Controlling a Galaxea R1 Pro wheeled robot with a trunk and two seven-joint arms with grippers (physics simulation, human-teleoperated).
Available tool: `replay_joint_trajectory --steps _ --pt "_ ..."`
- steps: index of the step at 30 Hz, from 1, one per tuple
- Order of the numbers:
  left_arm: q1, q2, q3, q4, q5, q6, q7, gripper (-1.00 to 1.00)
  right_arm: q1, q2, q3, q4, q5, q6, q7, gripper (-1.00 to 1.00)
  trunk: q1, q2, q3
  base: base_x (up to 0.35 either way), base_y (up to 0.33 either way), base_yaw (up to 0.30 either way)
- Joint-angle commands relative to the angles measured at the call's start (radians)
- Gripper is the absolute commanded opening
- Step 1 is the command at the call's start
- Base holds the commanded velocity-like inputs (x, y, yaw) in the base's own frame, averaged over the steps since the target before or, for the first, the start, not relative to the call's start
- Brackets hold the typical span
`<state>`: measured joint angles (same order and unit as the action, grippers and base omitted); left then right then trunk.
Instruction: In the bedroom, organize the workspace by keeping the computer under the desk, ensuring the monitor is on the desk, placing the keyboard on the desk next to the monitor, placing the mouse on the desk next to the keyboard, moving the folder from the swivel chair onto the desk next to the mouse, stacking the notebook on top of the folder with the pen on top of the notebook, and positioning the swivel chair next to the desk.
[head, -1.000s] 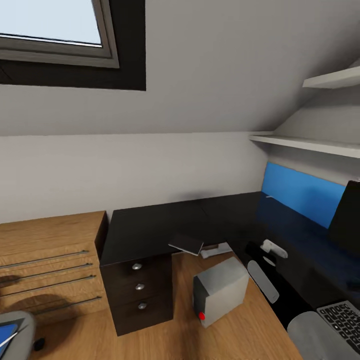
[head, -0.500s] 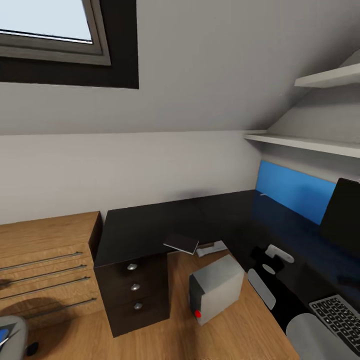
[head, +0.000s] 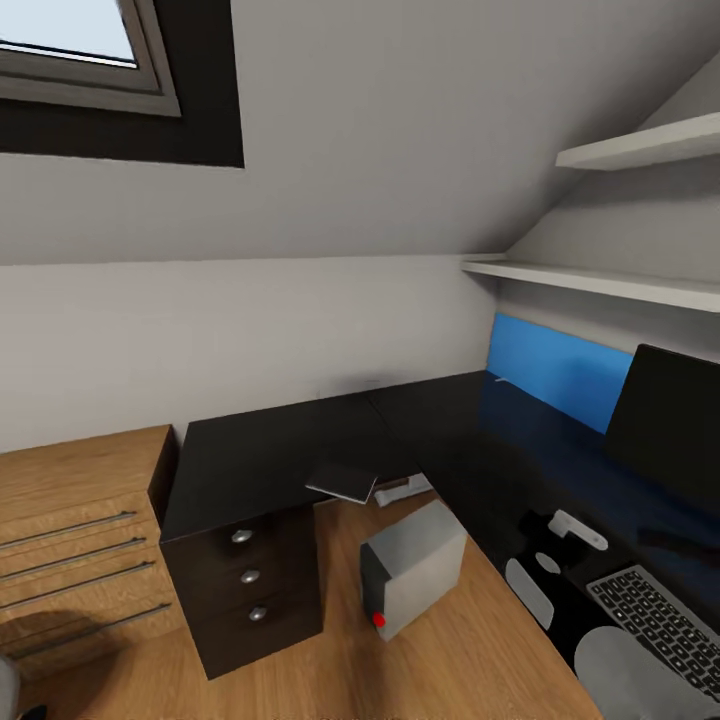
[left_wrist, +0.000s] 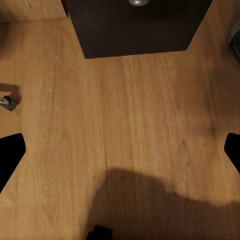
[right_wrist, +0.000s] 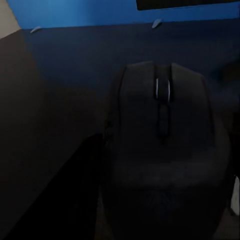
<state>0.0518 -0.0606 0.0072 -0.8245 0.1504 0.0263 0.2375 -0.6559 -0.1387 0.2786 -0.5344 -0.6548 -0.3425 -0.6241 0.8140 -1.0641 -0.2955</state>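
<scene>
The grey computer (head: 412, 568) with its red button stands on the wood floor in the corner of the black desk (head: 270, 455). At the desk's right end are the black monitor (head: 668, 422) and, nearer me, the keyboard (head: 655, 620). The dark mouse (right_wrist: 162, 150) looms close in the right wrist view, held just above the desk top before a blue wall panel, and my right gripper (head: 565, 527) is shut on it. My left gripper (left_wrist: 120, 150) hangs open over bare floor in front of the desk's drawers (left_wrist: 136, 25). A thin dark book-like slab (head: 342, 482) lies at the desk's inner edge.
A light wooden drawer cabinet (head: 70, 520) stands left of the desk drawers (head: 248, 578). Two white shelves (head: 600, 280) run above the desk's right wing, under a sloped ceiling. A sliver of the grey chair (head: 6, 690) shows at the lower left, and a castor (left_wrist: 7, 102) in the left wrist view.
The camera has turned right, so everything slid left. The chair with the blue folder has almost left the picture, and more of the monitor and keyboard came in.
</scene>
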Motion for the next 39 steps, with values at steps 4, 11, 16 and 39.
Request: replay_joint_trajectory --steps 4,11,16,39 --pt "0.0 -0.001 0.0 0.004 0.007 0.002 0.002 1.0 -0.024 0.001 0.009 0.082 -0.009 -0.109 0.08 -1.0 0.0 -0.001 -0.002 0.0 0.0 -0.003" --pt "0.0 -0.002 -0.001 0.01 0.006 0.001 0.002 1.0 -0.033 0.001 0.01 0.095 -0.011 -0.108 0.091 -1.0 0.0 -0.001 -0.002 0.0 0.0 0.0" --pt "0.0 -0.001 0.001 0.041 0.006 0.001 0.002 1.0 -0.13 -0.006 0.009 0.129 -0.015 0.066 0.088 -1.0 0.0 -0.001 -0.002 0.0 0.0 0.0" --pt "0.0 -0.004 -0.002 0.055 0.006 -0.057 0.0 1.0 -0.318 0.053 -0.116 0.347 -0.067 -0.024 -0.227 -1.0 0.0 -0.001 -0.002 0.0 0.0 0.0"
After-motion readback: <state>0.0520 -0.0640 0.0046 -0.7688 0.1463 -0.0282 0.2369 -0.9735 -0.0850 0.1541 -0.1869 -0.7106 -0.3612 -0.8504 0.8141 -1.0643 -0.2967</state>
